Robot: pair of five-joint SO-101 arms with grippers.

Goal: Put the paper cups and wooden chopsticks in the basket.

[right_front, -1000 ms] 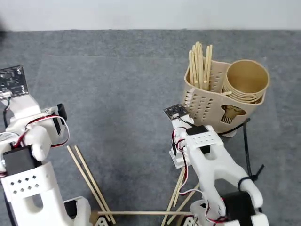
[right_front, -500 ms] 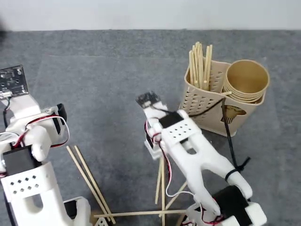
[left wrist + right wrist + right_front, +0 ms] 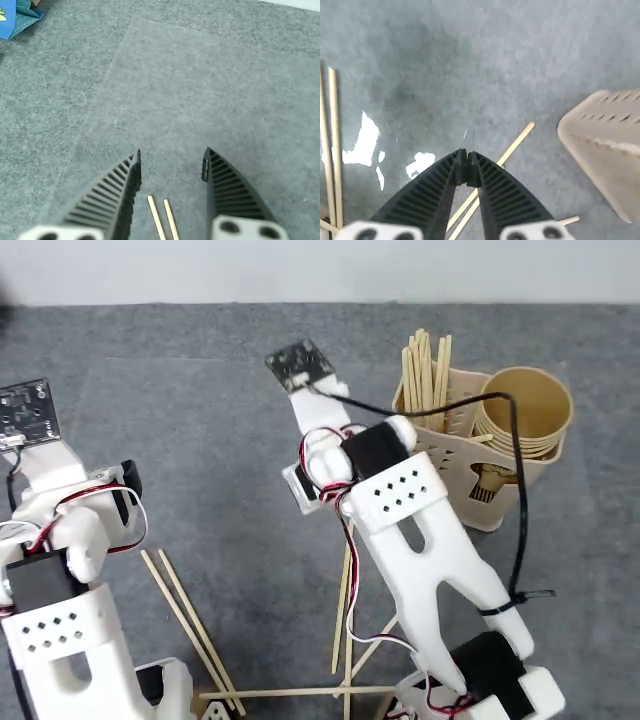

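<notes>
- Chopsticks (image 3: 343, 600) lie loose on the worktop (image 3: 230, 440), others stand in the basket (image 3: 440, 465) beside stacked paper cups (image 3: 525, 405).
- Right gripper (image 3: 465, 155) fingers pressed together; left gripper (image 3: 172, 155) fingers half open.

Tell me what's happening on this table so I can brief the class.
It's a tidy-up into the basket. The stacked paper cups and several chopsticks already stand in it. The right gripper is shut well above loose chopsticks near the basket; whether it grips one is unclear. The left gripper hangs open over another pair.
</notes>
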